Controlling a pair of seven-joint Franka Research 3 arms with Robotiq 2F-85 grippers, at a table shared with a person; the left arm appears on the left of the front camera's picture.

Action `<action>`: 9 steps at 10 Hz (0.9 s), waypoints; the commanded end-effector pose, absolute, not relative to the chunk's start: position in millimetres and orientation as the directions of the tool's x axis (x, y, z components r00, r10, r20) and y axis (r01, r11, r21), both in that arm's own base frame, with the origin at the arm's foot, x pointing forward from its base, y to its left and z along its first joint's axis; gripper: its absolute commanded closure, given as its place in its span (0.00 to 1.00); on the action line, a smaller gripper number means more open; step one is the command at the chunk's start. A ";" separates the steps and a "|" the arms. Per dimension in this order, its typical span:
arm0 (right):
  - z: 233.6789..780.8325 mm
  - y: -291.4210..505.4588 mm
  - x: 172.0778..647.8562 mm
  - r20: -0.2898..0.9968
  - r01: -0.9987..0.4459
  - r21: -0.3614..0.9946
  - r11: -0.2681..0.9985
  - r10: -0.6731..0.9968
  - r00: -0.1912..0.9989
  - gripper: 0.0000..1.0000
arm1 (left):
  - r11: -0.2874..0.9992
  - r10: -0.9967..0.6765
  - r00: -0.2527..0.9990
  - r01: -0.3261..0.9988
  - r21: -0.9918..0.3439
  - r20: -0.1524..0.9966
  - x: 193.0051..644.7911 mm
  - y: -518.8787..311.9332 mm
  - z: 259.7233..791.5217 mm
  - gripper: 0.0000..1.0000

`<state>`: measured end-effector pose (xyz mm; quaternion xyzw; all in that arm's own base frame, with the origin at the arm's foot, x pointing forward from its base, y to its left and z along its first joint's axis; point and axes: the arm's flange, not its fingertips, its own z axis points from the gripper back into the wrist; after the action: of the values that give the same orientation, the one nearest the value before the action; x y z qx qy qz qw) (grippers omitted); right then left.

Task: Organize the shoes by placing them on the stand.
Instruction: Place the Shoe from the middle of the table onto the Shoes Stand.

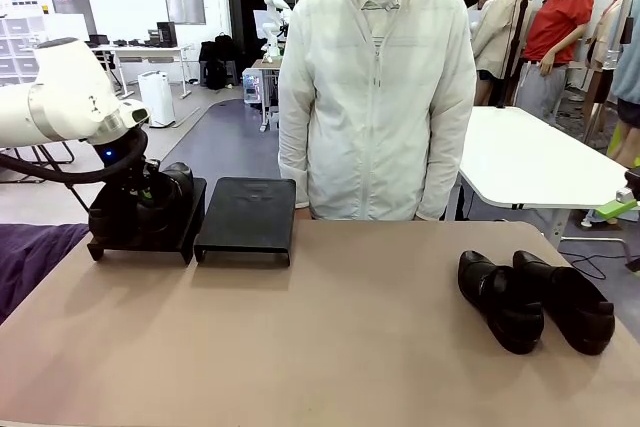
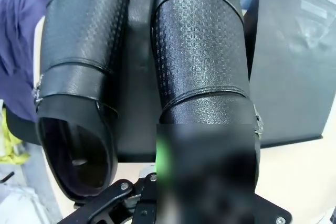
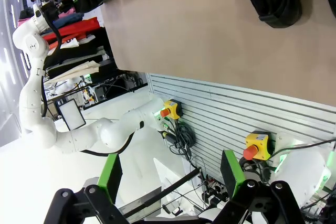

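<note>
My left fingers (image 2: 205, 177) pinch narrow on the heel rim of a black leather slip-on shoe (image 2: 199, 56). It sits beside its twin (image 2: 79, 77) on the low black tray stand (image 2: 137, 103) at the tan surface (image 1: 320, 347)'s far-left edge. My right fingers (image 3: 111, 177) stand wide, off the surface's edge. Two more black shoes (image 1: 500, 302) lie far right, with open surface between.

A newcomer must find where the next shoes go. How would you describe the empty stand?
On the tan table, look at its far edge, in front of the person in the white jacket. Two low black stands sit side by side there. Take the right one: its top is bare, while its left neighbour holds shoes.
</note>
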<state>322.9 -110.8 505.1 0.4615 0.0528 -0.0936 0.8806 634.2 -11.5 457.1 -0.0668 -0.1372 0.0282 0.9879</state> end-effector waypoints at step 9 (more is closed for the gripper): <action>508.4 -111.6 324.4 -0.164 0.193 0.816 0.544 -0.103 0.981 0.00 | 0.990 0.012 0.962 0.026 -0.138 0.271 628.2 -27.6 490.8 0.00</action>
<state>322.9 -110.8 505.1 0.4615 0.0529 -0.0936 0.8806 643.0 -23.8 480.8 -0.0724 -0.1309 0.0140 0.9887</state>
